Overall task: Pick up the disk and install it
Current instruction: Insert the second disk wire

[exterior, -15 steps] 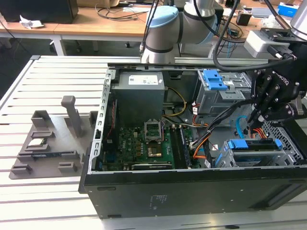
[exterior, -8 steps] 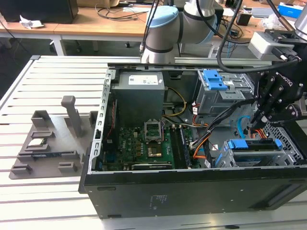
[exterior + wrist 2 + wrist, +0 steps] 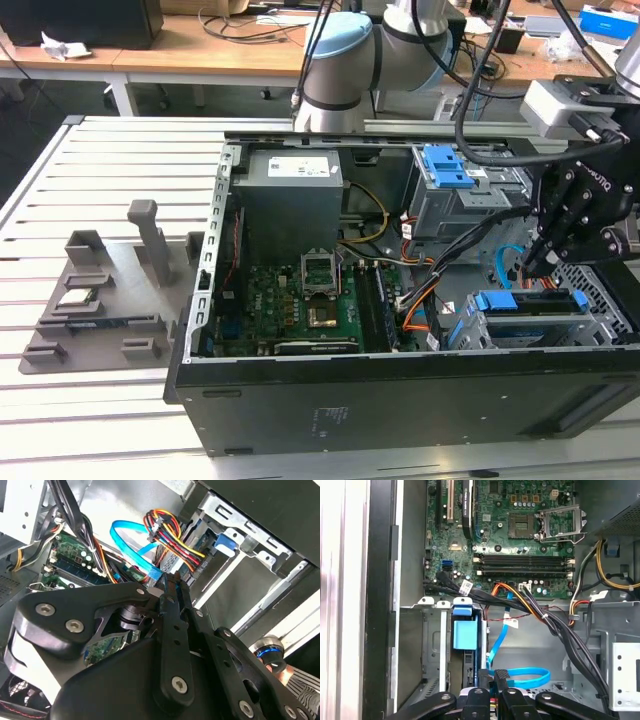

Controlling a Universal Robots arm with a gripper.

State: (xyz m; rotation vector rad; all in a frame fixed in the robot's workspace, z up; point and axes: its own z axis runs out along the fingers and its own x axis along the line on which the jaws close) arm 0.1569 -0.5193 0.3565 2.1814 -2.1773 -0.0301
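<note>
One open computer case (image 3: 400, 400) is lying on its side on the slatted table (image 3: 60, 420), and the gripper (image 3: 535, 265) is hanging inside it at the drive end. The green motherboard (image 3: 290, 295) is spreading out well away from the fingertips, across the case floor. Right under the gripper, the grey drive cage (image 3: 605, 320) is sitting against the case wall. The disk (image 3: 535, 300) is standing on edge in that cage, just below the fingertips, its blue caddy showing at both ends. In the first wrist view the gripper (image 3: 492, 676) is hovering just beside the disk (image 3: 465, 635), apart from it. A light-blue flat cable (image 3: 520, 672) is looping just past the fingertips, and in the second wrist view it (image 3: 130, 537) is curling beyond the gripper (image 3: 170, 582). The two fingers are drawn together, nothing visible between them.
</note>
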